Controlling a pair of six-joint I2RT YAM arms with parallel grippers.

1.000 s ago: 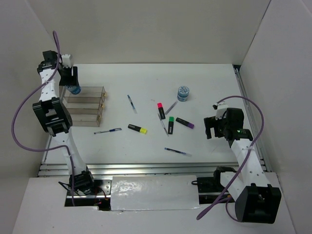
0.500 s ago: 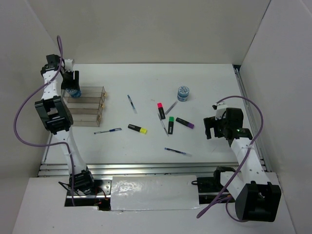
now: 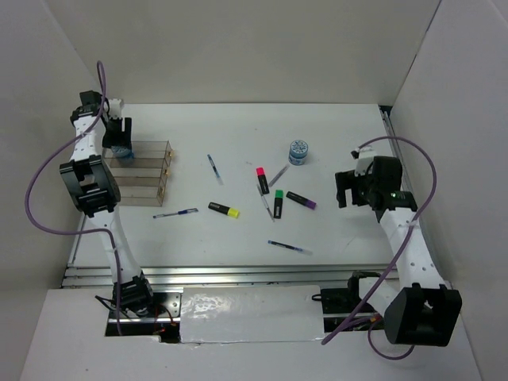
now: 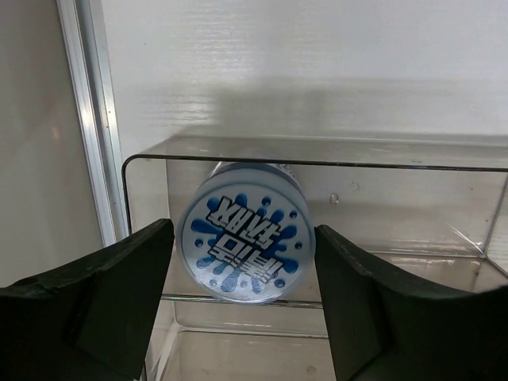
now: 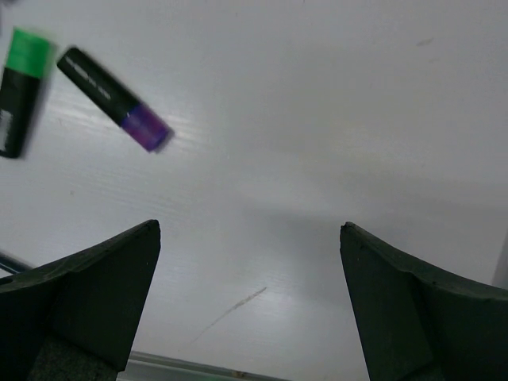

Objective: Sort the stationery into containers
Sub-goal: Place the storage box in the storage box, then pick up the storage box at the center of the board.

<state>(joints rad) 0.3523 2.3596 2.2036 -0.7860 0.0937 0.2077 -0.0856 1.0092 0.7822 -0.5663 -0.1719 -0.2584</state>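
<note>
Presently: left gripper (image 4: 242,230), matte black fingers (image 4: 103,294), flanks round glossy blue-white tub (image 4: 244,246) at clear box (image 4: 397,202), far-left corner; contact uncertain; right gripper (image 5: 250,228) spread wide, empty.

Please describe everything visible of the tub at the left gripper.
The tub is small, round, white with blue splashes and dark lettering on its lid, which faces the wrist camera. It seems to sit in the clear box's end compartment, between the left gripper's open fingers, narrow gaps either side.
</note>
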